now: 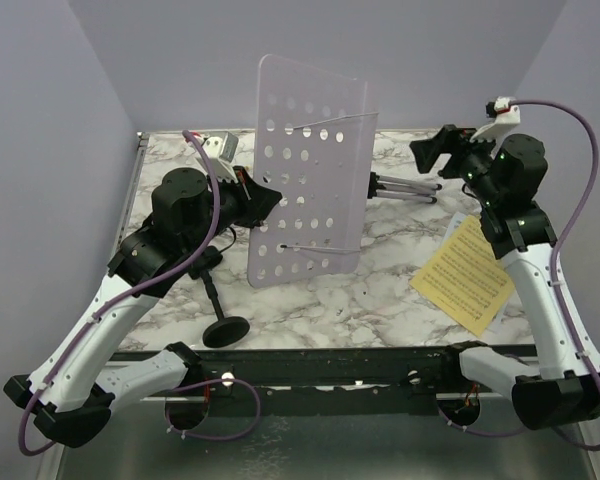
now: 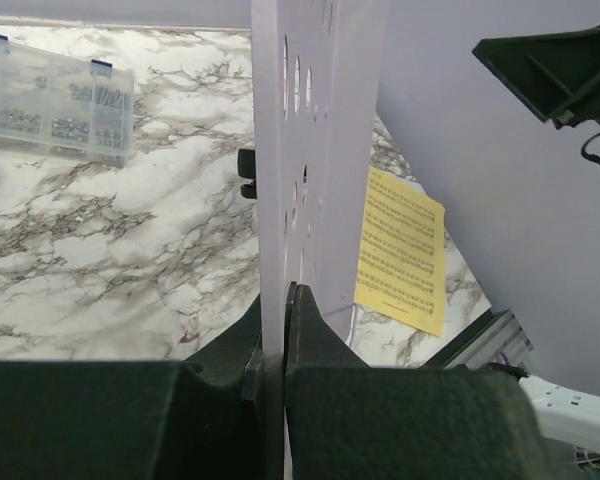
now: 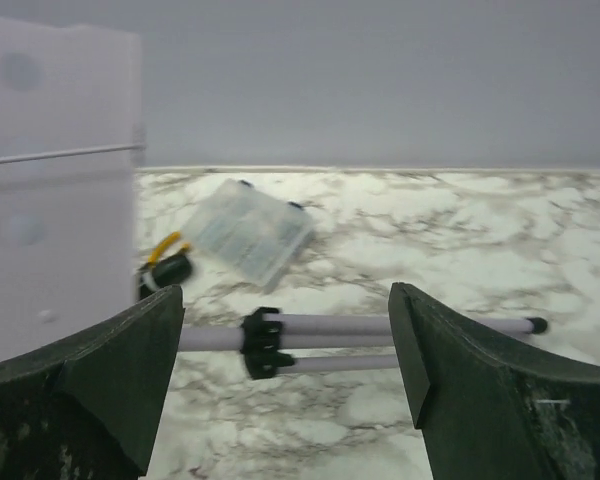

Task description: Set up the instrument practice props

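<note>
The lilac hole-punched music stand (image 1: 310, 170) is held up off the marble table (image 1: 380, 300), its panel tilted toward the camera. My left gripper (image 1: 263, 196) is shut on the panel's left edge; in the left wrist view the fingers (image 2: 315, 325) pinch the thin panel (image 2: 320, 150). The stand's thin tripod (image 1: 405, 188) points right, high over the table. My right gripper (image 1: 432, 152) hovers just above and right of it, open and empty, with the tripod tubes (image 3: 340, 325) visible beyond its jaws. A yellow sheet-music page (image 1: 465, 275) lies at right. The short black mic stand (image 1: 225, 331) lies at front left. The microphone is not clearly visible.
A clear plastic compartment box (image 2: 55, 100) lies at the back left of the table. A yellow-handled tool (image 3: 162, 250) pokes out beside the panel's edge. Lilac walls close in the left, back and right sides. A metal rail (image 1: 330, 360) runs along the front edge.
</note>
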### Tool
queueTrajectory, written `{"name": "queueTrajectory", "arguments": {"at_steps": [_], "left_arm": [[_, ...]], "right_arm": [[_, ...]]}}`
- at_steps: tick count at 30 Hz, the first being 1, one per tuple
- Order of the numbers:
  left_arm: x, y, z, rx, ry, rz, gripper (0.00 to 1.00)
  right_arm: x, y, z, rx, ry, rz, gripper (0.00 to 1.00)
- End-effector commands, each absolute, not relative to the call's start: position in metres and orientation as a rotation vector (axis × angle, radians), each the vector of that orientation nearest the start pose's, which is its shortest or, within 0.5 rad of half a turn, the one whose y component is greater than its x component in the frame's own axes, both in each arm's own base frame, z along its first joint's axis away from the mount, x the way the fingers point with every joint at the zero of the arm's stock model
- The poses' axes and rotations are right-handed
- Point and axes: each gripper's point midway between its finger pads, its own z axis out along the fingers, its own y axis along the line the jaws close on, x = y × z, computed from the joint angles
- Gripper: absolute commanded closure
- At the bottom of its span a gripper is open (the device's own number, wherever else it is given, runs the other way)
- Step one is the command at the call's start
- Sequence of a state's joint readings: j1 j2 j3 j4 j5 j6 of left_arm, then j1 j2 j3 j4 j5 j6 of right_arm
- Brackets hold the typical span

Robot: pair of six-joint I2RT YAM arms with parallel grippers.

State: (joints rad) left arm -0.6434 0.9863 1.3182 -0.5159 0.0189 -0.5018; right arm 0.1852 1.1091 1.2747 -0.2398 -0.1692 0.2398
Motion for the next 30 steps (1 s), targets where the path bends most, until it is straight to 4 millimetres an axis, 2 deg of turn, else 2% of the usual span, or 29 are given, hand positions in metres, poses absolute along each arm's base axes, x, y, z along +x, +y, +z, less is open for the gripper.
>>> {"name": "queueTrajectory", "arguments": {"at_steps": [1, 3, 5, 7, 12, 15, 17, 23, 30], "left_arm": [[0.242, -0.192, 0.398, 0.192, 1.802, -0.721, 1.0], [0.24, -0.191, 0.398, 0.189, 1.802, -0.726, 1.0], [0.239, -0.191, 0.399, 0.186, 1.803, -0.737, 1.0], [0.237, -0.192, 0.399, 0.187, 1.803, -0.746, 1.0], [0.236, -0.193, 0.4, 0.191, 1.803, -0.75, 1.0], [0.237, -0.194, 0.403, 0.197, 1.799, -0.752, 1.0], [0.236, -0.194, 0.404, 0.202, 1.798, -0.755, 1.0], [0.232, -0.198, 0.404, 0.213, 1.806, -0.788, 1.0], [0.229, -0.201, 0.404, 0.221, 1.809, -0.816, 1.0]], "right_arm": [[0.396, 0.068, 0.336, 0.0, 1.723, 0.365, 0.11], [0.397, 0.087, 0.322, -0.157, 1.661, 0.421, 0.1], [0.392, 0.104, 0.305, -0.287, 1.62, 0.48, 0.1], [0.384, 0.119, 0.297, -0.418, 1.557, 0.524, 0.1], [0.361, 0.139, 0.286, -0.689, 1.369, 0.523, 0.11], [0.338, 0.162, 0.271, -0.958, 1.245, 0.584, 0.21], [0.327, 0.174, 0.263, -1.092, 1.156, 0.59, 0.21], [0.319, 0.188, 0.268, -1.218, 0.933, 0.513, 0.21], [0.334, 0.195, 0.273, -1.316, 0.877, 0.506, 0.28]]}}
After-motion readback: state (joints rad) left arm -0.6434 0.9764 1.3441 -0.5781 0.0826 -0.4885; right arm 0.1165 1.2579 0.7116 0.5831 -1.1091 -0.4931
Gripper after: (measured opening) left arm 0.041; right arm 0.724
